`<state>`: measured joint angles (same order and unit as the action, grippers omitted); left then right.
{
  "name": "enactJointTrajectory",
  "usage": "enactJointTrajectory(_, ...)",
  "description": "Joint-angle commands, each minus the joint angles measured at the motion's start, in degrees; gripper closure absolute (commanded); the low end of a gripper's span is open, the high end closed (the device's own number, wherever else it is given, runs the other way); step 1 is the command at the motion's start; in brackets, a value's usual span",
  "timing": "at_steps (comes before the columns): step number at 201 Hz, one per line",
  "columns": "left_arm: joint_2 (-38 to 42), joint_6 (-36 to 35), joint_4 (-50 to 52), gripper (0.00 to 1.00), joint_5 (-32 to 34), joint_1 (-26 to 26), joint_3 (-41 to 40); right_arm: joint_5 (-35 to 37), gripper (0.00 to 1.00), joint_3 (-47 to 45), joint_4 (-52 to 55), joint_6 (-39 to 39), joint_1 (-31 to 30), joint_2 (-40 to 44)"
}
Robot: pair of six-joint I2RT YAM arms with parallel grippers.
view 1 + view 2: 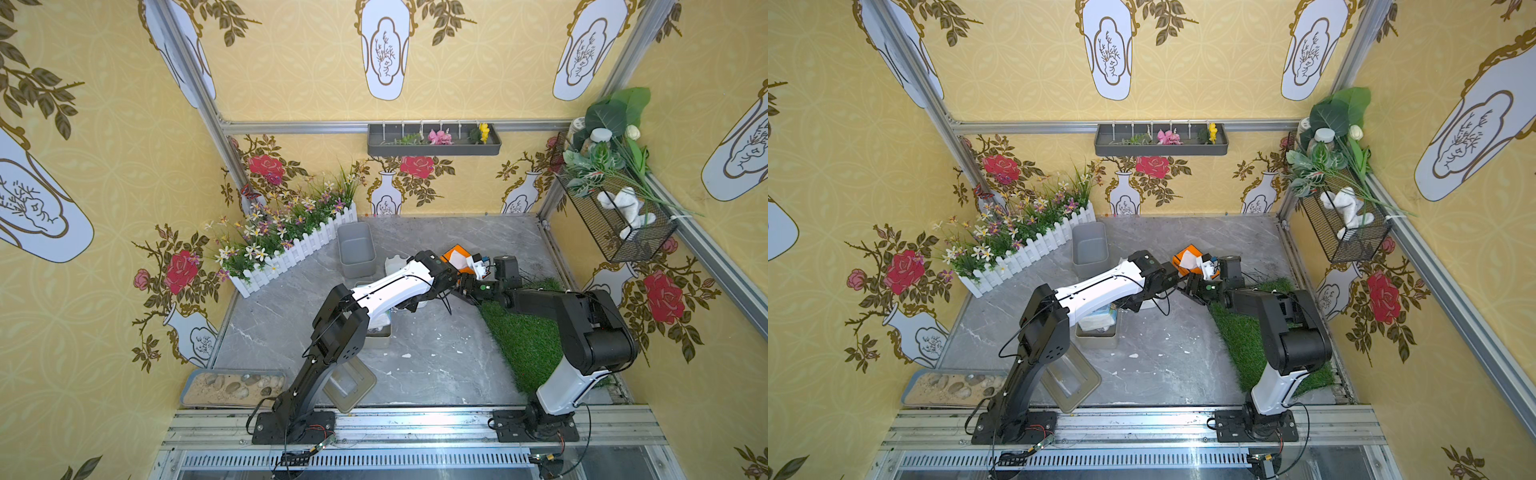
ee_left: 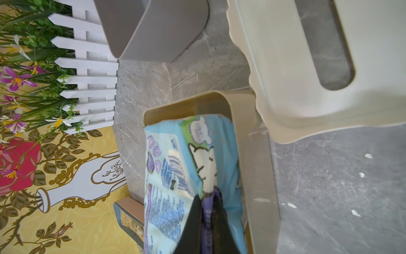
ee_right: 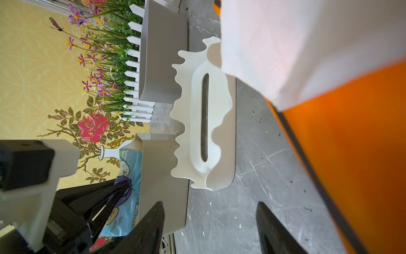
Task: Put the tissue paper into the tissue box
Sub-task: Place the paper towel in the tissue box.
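Pinching the tissue pack (image 2: 171,167) inside the tissue box (image 2: 257,176), left fingers (image 2: 193,220) clamped; right fingers (image 3: 149,231) apart, empty, beside it.

The cream lid (image 2: 274,66) stands just beside the tissue box (image 2: 257,165) (crowding one end). Bare floor (image 1: 436,374) lies open between box and grass mat (image 1: 528,345).

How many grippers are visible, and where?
2: the left gripper, shut on the blue tissue pack partly in the beige box; the right gripper, open beside the orange tissue box.

Glossy tissue pkt (image 2: 167,167), matt plastic box (image 2: 259,167)
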<state>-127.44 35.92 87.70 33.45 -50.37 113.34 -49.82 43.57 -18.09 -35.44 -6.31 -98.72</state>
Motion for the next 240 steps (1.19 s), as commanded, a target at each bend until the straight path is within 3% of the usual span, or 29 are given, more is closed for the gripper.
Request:
enactJointTrajectory(1, -0.21, 1.68, 12.42, 1.00, 0.42, -0.32, -1.13, -0.08, 0.33, -0.22, -0.89, -0.50, 0.07, 0.15)
enactJointTrajectory(38, -0.65, 3.70, 12.23, 0.99, 2.35, -0.69, -2.99, -0.05, 0.32, -0.24, -1.16, -0.94, 0.04, 0.11)
enactJointTrajectory(61, -1.23, 5.27, 12.23, 0.79, 2.80, -0.78, -4.10, 0.13, 0.32, -0.15, -0.91, -0.94, -0.23, 0.24)
enactJointTrajectory(89, -0.77, 6.80, 12.32, 0.46, 3.78, -0.87, -3.46, 0.77, 0.31, 0.30, 0.67, -0.20, -0.63, 0.50)
enactJointTrajectory(137, 2.19, 7.76, 12.41, 0.28, 5.67, -0.87, 4.36, 3.45, 0.31, 2.95, 6.89, 3.49, -2.66, 1.53)
enactJointTrajectory(158, 4.59, 7.80, 12.49, 0.26, 6.08, -0.71, 8.27, 9.82, 0.31, 8.14, 17.60, 11.67, -7.76, 3.61)
enactJointTrajectory(185, 9.71, 9.74, 12.25, 0.23, 5.83, 0.53, 9.09, 21.02, 0.32, 17.59, 30.94, 23.21, -19.63, 4.07)
enactJointTrajectory(209, 18.92, 12.50, 6.94, 0.23, 1.78, 3.79, 0.51, 26.60, 0.34, 23.92, 36.71, 26.08, -28.00, 2.28)
enactJointTrajectory(240, 36.51, 12.81, -13.32, 0.24, -10.85, 12.15, -22.59, 35.06, 0.35, 30.18, 42.78, 27.39, -35.38, -0.55)
